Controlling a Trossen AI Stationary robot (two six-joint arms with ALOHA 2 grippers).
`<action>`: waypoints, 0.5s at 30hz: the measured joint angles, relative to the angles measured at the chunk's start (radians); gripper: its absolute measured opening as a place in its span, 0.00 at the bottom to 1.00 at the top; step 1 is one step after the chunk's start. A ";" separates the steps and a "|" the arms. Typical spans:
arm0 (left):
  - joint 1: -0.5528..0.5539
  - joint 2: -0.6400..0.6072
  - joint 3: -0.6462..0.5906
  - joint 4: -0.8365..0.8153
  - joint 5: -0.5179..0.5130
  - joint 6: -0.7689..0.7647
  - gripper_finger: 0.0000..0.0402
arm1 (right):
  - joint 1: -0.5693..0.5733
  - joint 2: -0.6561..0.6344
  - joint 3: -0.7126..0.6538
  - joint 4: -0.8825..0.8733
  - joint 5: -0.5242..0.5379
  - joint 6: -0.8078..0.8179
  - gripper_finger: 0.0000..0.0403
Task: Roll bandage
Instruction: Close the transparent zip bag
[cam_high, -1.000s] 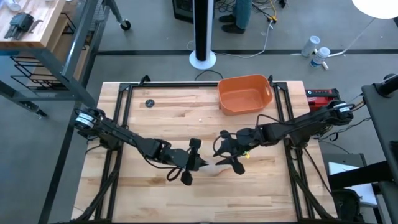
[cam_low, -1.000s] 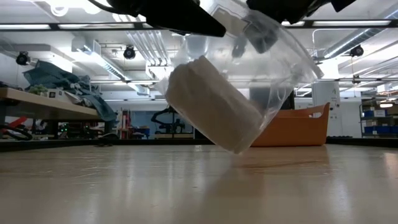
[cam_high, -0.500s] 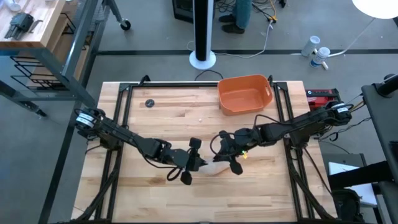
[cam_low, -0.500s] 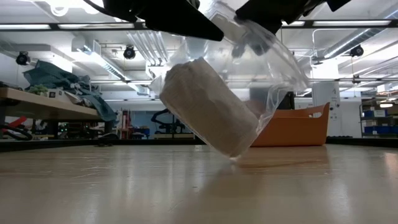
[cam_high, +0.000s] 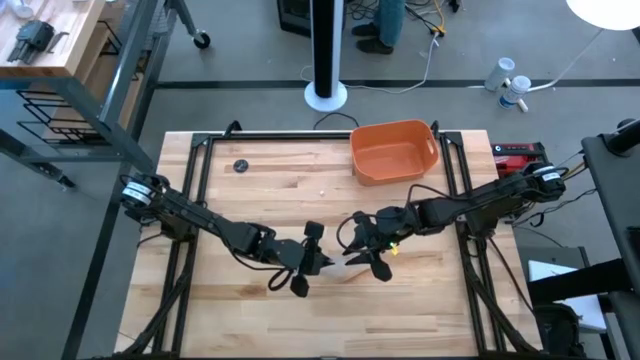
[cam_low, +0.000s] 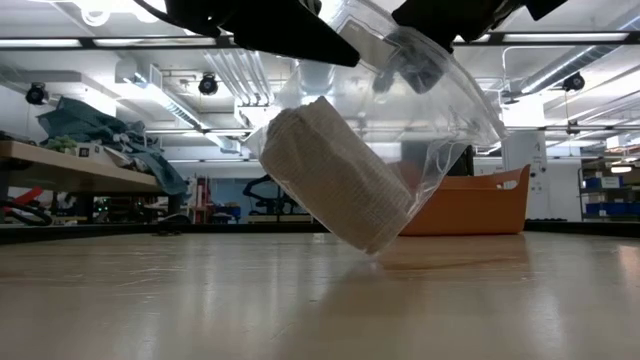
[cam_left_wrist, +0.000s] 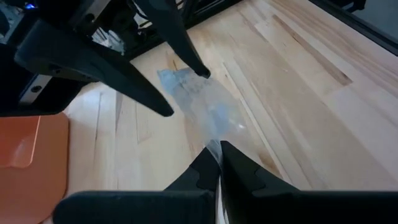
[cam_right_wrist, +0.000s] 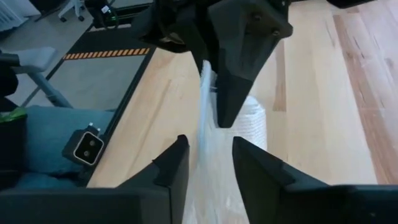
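The bandage (cam_low: 335, 180) is an off-white roll inside a clear plastic wrapper (cam_low: 440, 110). It is tilted, with its lower end close above the table. It also shows in the right wrist view (cam_right_wrist: 255, 121). My left gripper (cam_high: 318, 258) is shut on the wrapper's near end (cam_left_wrist: 214, 124). My right gripper (cam_high: 362, 252) faces it from the table's right. Its fingers (cam_right_wrist: 177, 163) are apart, and the wrapper (cam_right_wrist: 208, 143) runs between them. My left gripper pinches the wrapper's thin end (cam_left_wrist: 216, 144) between its two shut fingertips, coming level from the table's left. The wrapper stretches away from the fingertips with the roll hanging in it, clear of the table. My right gripper has one fingertip (cam_left_wrist: 200, 72) at the wrapper's far end; I cannot tell whether it holds it.
An orange tub (cam_high: 393, 150) stands at the table's far edge, right of the middle. A small dark disc (cam_high: 240, 166) lies at the far left. A red device (cam_high: 520, 152) sits just off the right edge. Bare wood lies toward the near edge.
The roll in its wrapper has sunk a little toward the table and shifted slightly sideways between the two grippers. It is still tilted and hanging.
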 joint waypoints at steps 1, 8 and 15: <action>0.000 0.000 0.000 0.000 0.000 0.000 0.00 | 0.000 0.000 0.000 0.000 0.006 0.000 0.31; 0.000 -0.006 0.000 0.012 0.000 0.019 0.00 | -0.005 0.000 -0.001 -0.045 0.007 0.003 0.06; 0.000 -0.009 0.000 0.015 0.000 0.018 0.00 | -0.004 0.000 -0.001 -0.037 0.006 0.009 0.16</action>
